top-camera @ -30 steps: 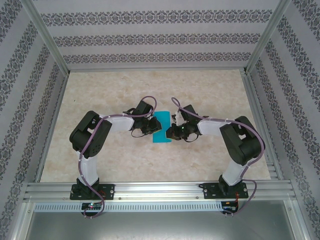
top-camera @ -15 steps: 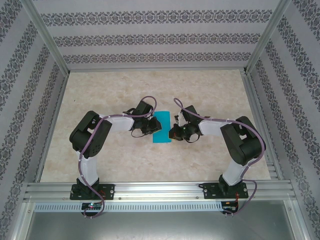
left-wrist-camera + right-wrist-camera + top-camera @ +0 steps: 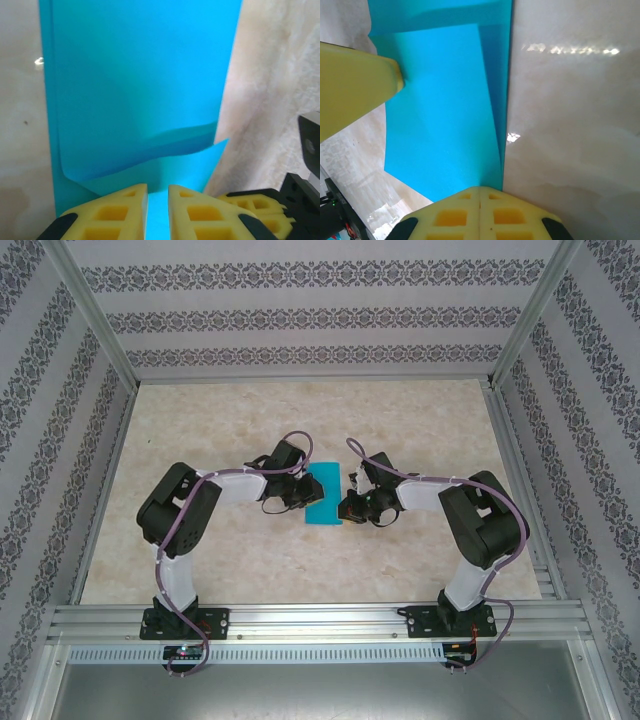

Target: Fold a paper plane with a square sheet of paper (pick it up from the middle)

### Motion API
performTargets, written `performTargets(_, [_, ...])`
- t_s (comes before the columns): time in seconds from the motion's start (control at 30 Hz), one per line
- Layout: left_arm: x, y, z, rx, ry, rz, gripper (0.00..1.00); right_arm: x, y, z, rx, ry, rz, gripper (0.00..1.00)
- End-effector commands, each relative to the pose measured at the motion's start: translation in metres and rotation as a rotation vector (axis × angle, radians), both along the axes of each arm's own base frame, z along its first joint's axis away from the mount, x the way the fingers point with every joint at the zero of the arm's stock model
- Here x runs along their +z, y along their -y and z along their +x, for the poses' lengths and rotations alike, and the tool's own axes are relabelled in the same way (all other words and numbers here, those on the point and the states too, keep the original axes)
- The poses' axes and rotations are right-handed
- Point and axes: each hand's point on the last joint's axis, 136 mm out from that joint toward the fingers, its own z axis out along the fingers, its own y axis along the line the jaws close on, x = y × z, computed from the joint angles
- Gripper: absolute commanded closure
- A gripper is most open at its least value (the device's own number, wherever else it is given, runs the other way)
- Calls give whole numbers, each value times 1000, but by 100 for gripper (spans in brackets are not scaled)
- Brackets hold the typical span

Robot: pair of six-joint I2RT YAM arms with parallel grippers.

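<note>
Right pincer (image 3: 480,191) clenched, tip at the edge of the folded sheet (image 3: 440,125). Left pincer (image 3: 158,189) almost closed; grasp cannot be told. Sheet lies mid counter (image 3: 300,420), between both. Judged light, floppy, slippery; best pinched at a creased edge.

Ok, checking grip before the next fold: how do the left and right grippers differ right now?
The left gripper has jaws slightly apart, the square sheet of paper showing in the gap; the right gripper has jaws pressed together. The left gripper sits at the sheet's left edge, the right gripper at its right. Both have yellow jaws.
</note>
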Motion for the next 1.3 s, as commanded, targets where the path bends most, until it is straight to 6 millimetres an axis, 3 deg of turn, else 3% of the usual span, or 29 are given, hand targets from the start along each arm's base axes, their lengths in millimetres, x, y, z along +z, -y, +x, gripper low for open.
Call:
performTargets(0.0, [23,14,-14,-73,37,-30,82,-18,11,-9,8,-30,-98,94])
performTargets(0.3, [-1,26,-39,-100,-38,-39,89,-23,13,-12,12,-37,-125,94])
performTargets(0.83, [-7,40,-37,-121,-38,-104,88,-35,19,-21,42,-51,-198,92])
performTargets(1.1, [-28,24,-38,-89,-60,12,89,-43,27,-25,47,-67,-256,93])
performTargets(1.27, [-39,10,-38,-87,-68,73,88,-49,36,-40,116,-71,-346,91])
